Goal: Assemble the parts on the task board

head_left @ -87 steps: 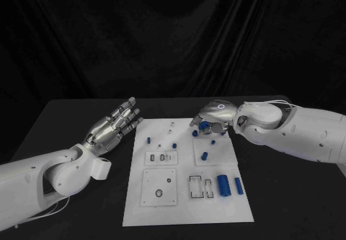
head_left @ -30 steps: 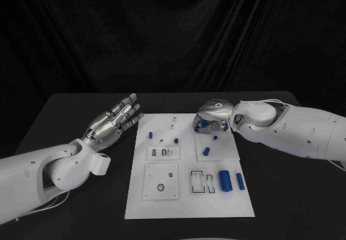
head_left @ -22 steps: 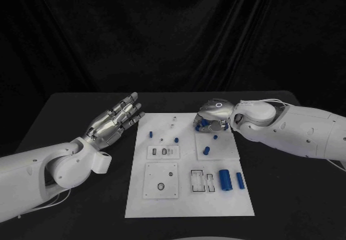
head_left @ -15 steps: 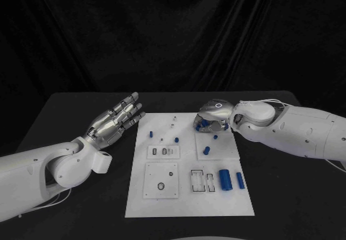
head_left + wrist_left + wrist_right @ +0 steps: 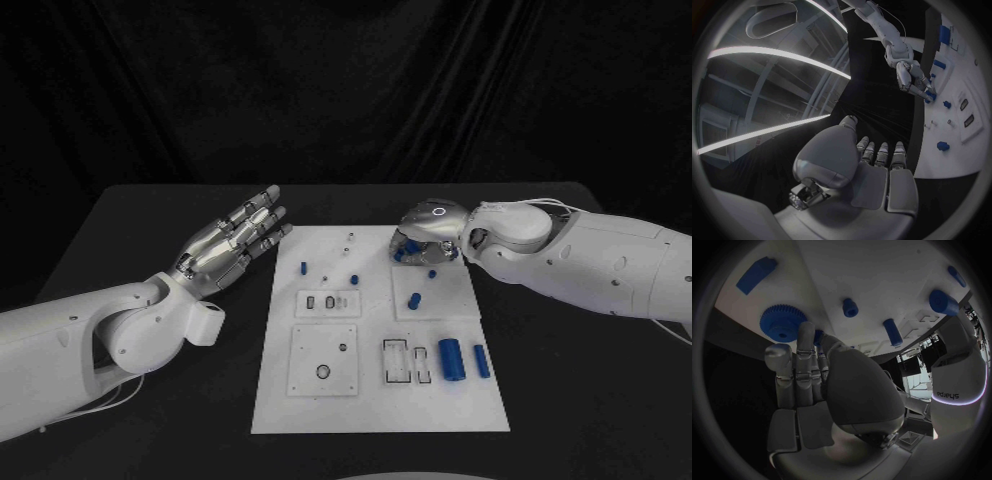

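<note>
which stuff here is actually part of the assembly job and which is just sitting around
Part of the job:
- task board
- blue gear under the right hand, whose fingers close on a small blue part beside it
- blue cylinder and slim blue bar near the board's near right
- small blue peg

Just there:
- left hand, held off the board's left side, holding nothing
- black table

Hidden and unclear spots

The right hand (image 5: 428, 237) covers the blue parts beneath it on the task board (image 5: 372, 412), and whether its fingertips (image 5: 805, 332) touch the blue gear (image 5: 783, 323) cannot be told. The small pieces near the board's far edge (image 5: 348, 238) are too small to identify.
</note>
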`<state>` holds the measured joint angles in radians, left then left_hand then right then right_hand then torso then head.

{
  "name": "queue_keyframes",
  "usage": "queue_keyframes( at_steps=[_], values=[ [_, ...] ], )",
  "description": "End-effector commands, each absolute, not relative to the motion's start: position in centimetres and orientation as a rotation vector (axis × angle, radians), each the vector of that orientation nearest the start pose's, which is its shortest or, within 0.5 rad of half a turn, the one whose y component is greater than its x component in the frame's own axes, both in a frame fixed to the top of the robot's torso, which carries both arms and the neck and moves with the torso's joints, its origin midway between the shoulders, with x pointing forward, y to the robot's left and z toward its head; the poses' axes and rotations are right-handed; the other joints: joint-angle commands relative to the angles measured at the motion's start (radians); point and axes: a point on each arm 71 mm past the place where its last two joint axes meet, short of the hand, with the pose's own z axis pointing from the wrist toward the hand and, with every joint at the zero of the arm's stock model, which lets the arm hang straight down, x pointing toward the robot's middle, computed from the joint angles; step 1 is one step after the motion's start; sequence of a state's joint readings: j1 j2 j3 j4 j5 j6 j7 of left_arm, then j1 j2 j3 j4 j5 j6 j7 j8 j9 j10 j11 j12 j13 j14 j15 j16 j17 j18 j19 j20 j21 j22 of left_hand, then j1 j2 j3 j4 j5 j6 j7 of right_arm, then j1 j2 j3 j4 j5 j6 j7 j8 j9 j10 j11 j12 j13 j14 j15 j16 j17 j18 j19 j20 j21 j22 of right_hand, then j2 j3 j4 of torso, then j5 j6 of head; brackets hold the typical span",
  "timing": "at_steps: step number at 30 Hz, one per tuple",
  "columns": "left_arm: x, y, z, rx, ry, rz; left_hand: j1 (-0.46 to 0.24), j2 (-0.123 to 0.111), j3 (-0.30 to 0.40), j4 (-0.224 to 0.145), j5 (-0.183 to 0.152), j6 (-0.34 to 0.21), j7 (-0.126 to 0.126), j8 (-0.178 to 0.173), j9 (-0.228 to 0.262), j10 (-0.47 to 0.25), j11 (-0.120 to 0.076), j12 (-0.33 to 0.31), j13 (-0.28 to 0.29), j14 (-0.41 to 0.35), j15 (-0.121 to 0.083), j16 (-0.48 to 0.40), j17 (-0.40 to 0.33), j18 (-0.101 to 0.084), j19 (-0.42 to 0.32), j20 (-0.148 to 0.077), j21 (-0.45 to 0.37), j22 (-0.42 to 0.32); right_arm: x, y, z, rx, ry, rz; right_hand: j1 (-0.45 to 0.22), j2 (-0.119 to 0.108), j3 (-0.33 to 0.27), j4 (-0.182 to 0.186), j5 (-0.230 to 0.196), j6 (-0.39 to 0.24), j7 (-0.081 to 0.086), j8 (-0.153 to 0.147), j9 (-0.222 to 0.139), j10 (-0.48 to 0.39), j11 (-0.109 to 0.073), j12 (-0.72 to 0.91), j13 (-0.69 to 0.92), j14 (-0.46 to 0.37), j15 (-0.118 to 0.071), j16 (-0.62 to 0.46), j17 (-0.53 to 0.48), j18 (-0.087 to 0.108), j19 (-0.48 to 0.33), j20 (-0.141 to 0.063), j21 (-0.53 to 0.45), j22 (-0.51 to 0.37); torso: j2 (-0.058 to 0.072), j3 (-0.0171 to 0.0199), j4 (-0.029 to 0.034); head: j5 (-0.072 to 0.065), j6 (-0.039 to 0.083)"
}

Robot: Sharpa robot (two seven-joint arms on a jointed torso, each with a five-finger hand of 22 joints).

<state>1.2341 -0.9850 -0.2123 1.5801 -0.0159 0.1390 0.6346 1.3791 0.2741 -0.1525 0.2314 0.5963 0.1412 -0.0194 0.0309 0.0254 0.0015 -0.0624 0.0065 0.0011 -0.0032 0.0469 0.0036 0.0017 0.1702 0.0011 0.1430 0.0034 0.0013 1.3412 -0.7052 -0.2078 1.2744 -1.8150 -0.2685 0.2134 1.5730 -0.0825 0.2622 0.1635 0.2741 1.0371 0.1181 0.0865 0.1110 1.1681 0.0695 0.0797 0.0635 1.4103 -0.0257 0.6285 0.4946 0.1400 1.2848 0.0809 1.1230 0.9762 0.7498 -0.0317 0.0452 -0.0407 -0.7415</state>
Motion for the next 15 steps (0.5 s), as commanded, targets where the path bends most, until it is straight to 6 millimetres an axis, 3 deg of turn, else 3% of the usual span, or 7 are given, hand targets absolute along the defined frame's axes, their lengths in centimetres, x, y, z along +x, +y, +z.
queue_keyframes(
  at_steps=[1, 5, 6, 9, 15],
  values=[
    [44.5, 24.4, -19.7, -0.944, 1.476, -1.982, 0.010, -0.003, 0.001, -0.010, 0.007, 0.008, 0.001, 0.003, 0.001, -0.001, 0.008, -0.007, -0.001, 0.003, 0.007, -0.004, -0.002, -0.003, -0.001, 0.006, -0.003, -0.001, 51.4, -18.5, -18.6, -0.842, 1.498, 0.554, 0.011, -0.002, 0.031, -0.004, -0.007, 0.032, 0.002, 0.015, 0.009, 0.042, -0.011, 0.006, 0.003, 0.025, -0.003, 0.018, 0.008, -0.029, 0.037, -0.002, 0.056, 0.068, -0.001, -0.0005, -0.0016, 0.008, 0.001],
    [44.4, 24.8, -19.7, -0.949, 1.473, -1.969, 0.011, -0.003, 0.002, -0.012, 0.009, 0.012, 0.002, 0.004, 0.002, -0.001, 0.008, -0.007, -0.001, 0.003, 0.007, -0.004, -0.002, -0.003, -0.001, 0.006, -0.003, -0.001, 50.9, -18.3, -17.8, -0.834, 1.447, 0.579, 0.000, -0.011, 0.052, -0.005, -0.021, 0.069, 0.001, 0.027, 0.019, 0.082, -0.016, 0.006, 0.003, 0.040, -0.003, 0.037, 0.019, -0.038, 0.064, -0.002, 0.099, 0.125, 0.000, -0.0003, -0.0018, 0.020, 0.003],
    [44.4, 24.8, -19.7, -0.950, 1.473, -1.966, 0.011, -0.004, 0.002, -0.013, 0.010, 0.014, 0.003, 0.005, 0.002, -0.001, 0.009, -0.007, -0.001, 0.003, 0.007, -0.004, -0.002, -0.003, -0.001, 0.006, -0.003, -0.001, 50.8, -18.2, -17.5, -0.830, 1.438, 0.584, -0.003, -0.012, 0.054, -0.004, -0.025, 0.073, 0.001, 0.028, 0.021, 0.085, -0.016, 0.005, 0.003, 0.040, -0.003, 0.039, 0.020, -0.039, 0.064, -0.003, 0.101, 0.127, 0.000, 0.0000, -0.0016, 0.033, 0.002],
    [44.4, 25.0, -19.7, -0.953, 1.474, -1.956, 0.012, -0.003, 0.003, -0.014, 0.011, 0.015, 0.003, 0.006, 0.002, -0.001, 0.009, -0.007, -0.001, 0.003, 0.007, -0.004, -0.002, -0.003, 0.000, 0.006, -0.003, -0.001, 50.8, -17.7, -16.3, -0.810, 1.418, 0.604, -0.008, -0.016, 0.056, -0.004, -0.035, 0.089, -0.001, 0.034, 0.026, 0.091, -0.017, 0.001, 0.002, 0.039, -0.004, 0.042, 0.023, -0.039, 0.064, -0.003, 0.103, 0.132, 0.000, 0.0004, -0.0016, 0.052, -0.003],
    [44.4, 24.9, -19.8, -0.955, 1.478, -1.950, 0.014, -0.002, 0.006, -0.018, 0.015, 0.019, 0.004, 0.007, 0.003, -0.001, 0.010, -0.007, -0.001, 0.003, 0.008, -0.004, -0.002, -0.003, 0.000, 0.007, -0.002, 0.000, 51.0, -16.1, -14.6, -0.796, 1.401, 0.627, -0.022, -0.022, 0.061, 0.002, -0.056, 0.075, 0.002, 0.022, 0.025, 0.084, -0.012, -0.013, 0.000, 0.036, -0.001, 0.047, 0.027, -0.039, 0.062, -0.001, 0.104, 0.135, -0.001, 0.0011, -0.0027, 0.062, -0.007]
  ],
)
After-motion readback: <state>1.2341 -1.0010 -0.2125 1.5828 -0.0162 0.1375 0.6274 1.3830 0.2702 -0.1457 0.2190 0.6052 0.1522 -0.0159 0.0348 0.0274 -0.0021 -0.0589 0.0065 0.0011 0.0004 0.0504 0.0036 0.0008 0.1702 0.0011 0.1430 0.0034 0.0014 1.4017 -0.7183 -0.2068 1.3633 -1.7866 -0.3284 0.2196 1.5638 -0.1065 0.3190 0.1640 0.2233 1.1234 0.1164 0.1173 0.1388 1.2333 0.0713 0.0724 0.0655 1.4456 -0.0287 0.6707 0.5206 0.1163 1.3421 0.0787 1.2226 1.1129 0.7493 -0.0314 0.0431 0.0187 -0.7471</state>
